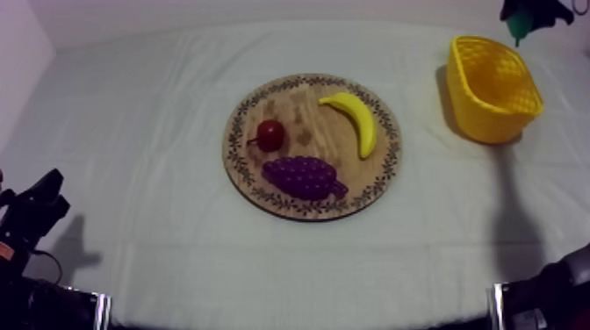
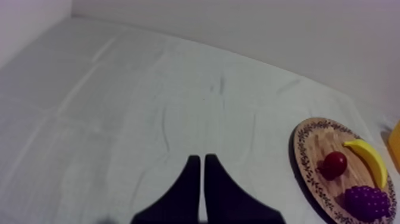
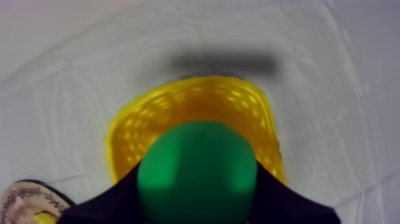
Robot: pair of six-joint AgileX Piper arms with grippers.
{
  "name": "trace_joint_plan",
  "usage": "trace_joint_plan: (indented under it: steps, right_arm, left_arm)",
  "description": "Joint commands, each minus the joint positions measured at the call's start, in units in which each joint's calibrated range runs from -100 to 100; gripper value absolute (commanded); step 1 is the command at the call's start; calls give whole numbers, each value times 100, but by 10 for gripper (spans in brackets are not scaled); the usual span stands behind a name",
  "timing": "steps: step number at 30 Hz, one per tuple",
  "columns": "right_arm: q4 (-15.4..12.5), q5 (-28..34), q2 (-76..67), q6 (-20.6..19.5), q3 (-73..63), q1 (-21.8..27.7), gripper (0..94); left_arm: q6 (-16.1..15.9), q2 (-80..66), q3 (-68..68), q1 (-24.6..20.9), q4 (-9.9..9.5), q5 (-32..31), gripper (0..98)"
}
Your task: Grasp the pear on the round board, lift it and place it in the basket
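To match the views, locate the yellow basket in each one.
Top view: yellow basket at upper right, right of the wooden board.
Left wrist view: a yellow sliver past the board's banana.
Right wrist view: beneath the pear held by the right gripper.
Shared landmark: the board.

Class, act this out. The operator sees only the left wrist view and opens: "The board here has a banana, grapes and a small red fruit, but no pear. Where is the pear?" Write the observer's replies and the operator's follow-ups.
Observer: The right gripper is shut on the pear.
Operator: Where is it holding it?
Observer: In the right wrist view the pear hangs over the open mouth of the yellow basket.
Operator: Where does that basket stand?
Observer: In the top view it stands on the table's right side, apart from the wooden board.
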Motion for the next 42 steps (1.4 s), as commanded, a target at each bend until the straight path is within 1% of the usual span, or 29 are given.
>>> trace_joint_plan:
  steps: [1,4,9,13,15,16,18,22,24,27,30,34,35,36,38,42]
  right_arm:
    - [27,-113,217,8,159,-10,391]
    - [109,-217,491,37,353,-73,441]
    - [225,-302,799,103,668,-160,604]
    - [154,-339,861,247,805,-105,695]
    - [93,-355,801,322,812,-55,709]
    - [56,-375,732,350,800,-28,701]
    - [-23,-447,506,395,762,21,658]
    - [-225,-723,-263,514,816,83,523]
    - [-346,-969,-777,579,1001,96,446]
    - [-562,-1526,-1689,672,1569,125,346]
    - [-873,-2176,-2724,866,2427,178,254]
    - [-1451,-2987,-4214,1376,3873,290,115]
    - [-1552,-3139,-4591,1495,4257,287,81]
    - [-1599,-3260,-4973,1565,4639,262,57]
    - [-1586,-3437,-5733,1612,5400,175,29]
    - [-1674,-3735,-7210,1698,6855,100,9]
  left_arm:
    - [-1,2,-2,1,1,2,1]
    - [-1,2,-2,1,1,2,1]
    - [-1,2,-2,1,1,2,1]
    - [-1,2,-2,1,1,2,1]
    - [-1,2,-2,1,1,2,1]
    - [-1,2,-2,1,1,2,1]
    - [-1,2,-2,1,1,2,1]
    - [-1,2,-2,1,1,2,1]
    - [-1,2,-2,1,1,2,1]
    - [1,2,-2,1,1,2,1]
    - [-1,2,-2,1,1,2,1]
    - [0,2,-2,1,1,2,1]
    - [0,2,-2,1,1,2,1]
    - [0,2,-2,1,1,2,1]
    - [0,2,-2,1,1,2,1]
    - [-1,2,-2,1,1,2,1]
